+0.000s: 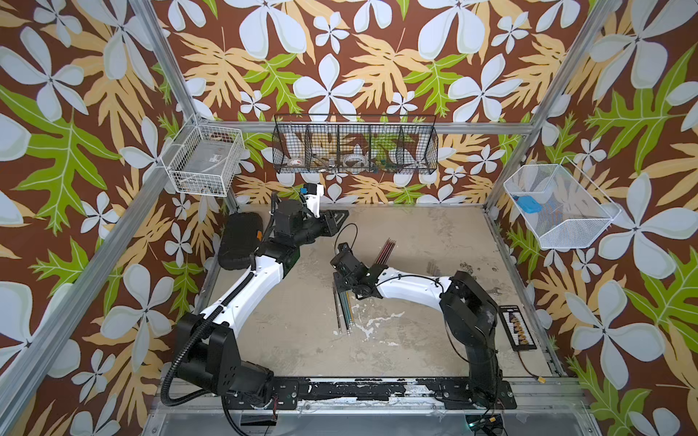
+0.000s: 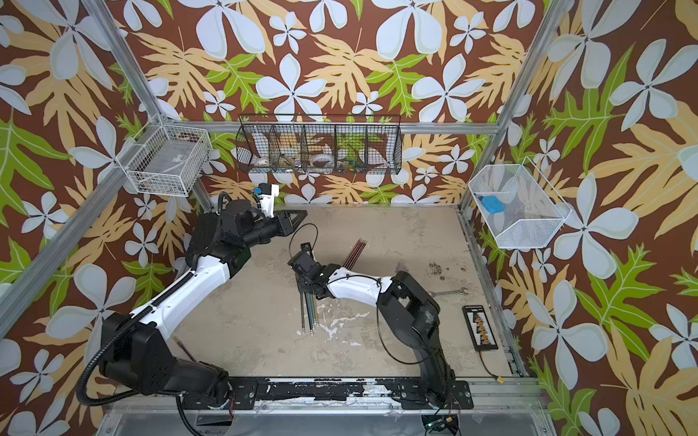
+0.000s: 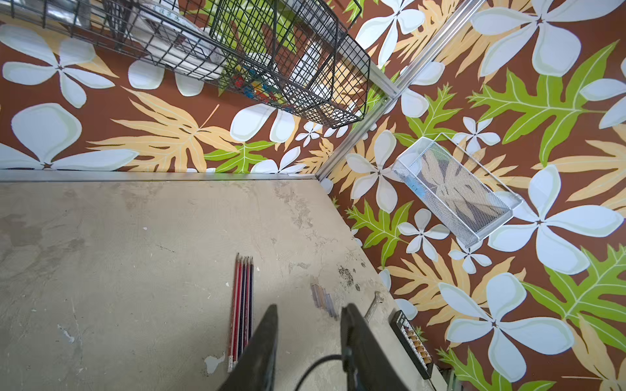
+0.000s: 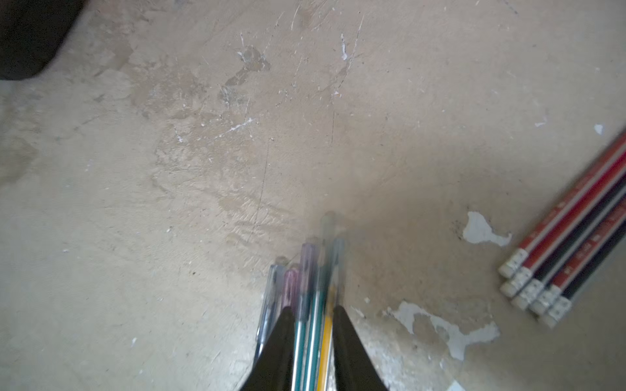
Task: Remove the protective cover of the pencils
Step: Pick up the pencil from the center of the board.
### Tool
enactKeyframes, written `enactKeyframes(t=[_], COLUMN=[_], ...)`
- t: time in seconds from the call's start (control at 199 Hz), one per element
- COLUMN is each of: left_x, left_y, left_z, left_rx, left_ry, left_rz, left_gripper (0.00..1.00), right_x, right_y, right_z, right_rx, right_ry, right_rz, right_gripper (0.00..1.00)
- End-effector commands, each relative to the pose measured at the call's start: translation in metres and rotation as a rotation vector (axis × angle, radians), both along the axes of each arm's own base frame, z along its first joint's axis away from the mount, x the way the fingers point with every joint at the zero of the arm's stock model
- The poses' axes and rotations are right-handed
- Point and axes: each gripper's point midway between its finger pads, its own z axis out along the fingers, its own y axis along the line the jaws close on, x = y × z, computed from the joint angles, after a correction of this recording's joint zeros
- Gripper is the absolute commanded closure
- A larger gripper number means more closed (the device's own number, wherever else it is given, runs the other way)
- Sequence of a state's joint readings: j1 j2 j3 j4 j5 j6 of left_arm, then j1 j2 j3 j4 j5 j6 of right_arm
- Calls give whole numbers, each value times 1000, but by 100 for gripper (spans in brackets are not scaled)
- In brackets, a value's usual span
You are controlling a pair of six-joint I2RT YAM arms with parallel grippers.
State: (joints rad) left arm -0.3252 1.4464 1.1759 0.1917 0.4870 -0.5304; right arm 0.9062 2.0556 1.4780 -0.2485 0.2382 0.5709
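Two bunches of pencils lie on the table. In the right wrist view my right gripper (image 4: 310, 309) is closing on the teal and yellow pencils (image 4: 315, 338), close to their tips, which wear clear protective covers (image 4: 308, 264). In both top views these pencils (image 1: 344, 309) stick out from under that gripper (image 1: 342, 264). A red and black bunch (image 1: 385, 251) lies apart behind it, bare-tipped in the left wrist view (image 3: 241, 311). Several loose clear covers (image 3: 323, 299) lie nearby. My left gripper (image 3: 310, 306) hangs open and empty near the back of the table (image 1: 340, 218).
A wrench (image 3: 374, 304) and a black strip with yellow parts (image 1: 517, 326) lie near the table's right edge. A black wire basket (image 1: 355, 145) hangs on the back wall, with white baskets on the left (image 1: 204, 158) and right (image 1: 559, 205) walls.
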Motion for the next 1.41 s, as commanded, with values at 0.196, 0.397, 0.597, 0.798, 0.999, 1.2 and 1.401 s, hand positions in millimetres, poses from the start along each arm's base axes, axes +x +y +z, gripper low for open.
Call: enactKeyframes(t=[0.196,0.397,0.597,0.798,0.999,1.2,1.401], left_x=[1,2,2,1,1,1,0], left_y=[2,2,3,2,2,2,1], left_z=[11,10,10,9,9,9,11], left_rx=[-27,-31,-33,-37,-40,-42,-51], left_ry=[-32,-27,-27,-23,-21,-19,-22], left_rz=[-4,-5,-6,-11,-13,-14,-22], left_gripper=[66,66,66,67,67,67,67], right_x=[7,7,8,8,9,10,10], right_y=[-3,-7,-13,-15,-23,-25,-27], right_z=[-31,-41,-48,-51,-53,-55,-61], right_rx=[-78,-101,-117,-114,-111,-111,-144], right_ry=[99,116,122,129,132,141,155], right_rz=[20,11,-20,-32,-67,-66,-66], right_gripper=[77,77,78,79,81,83,86])
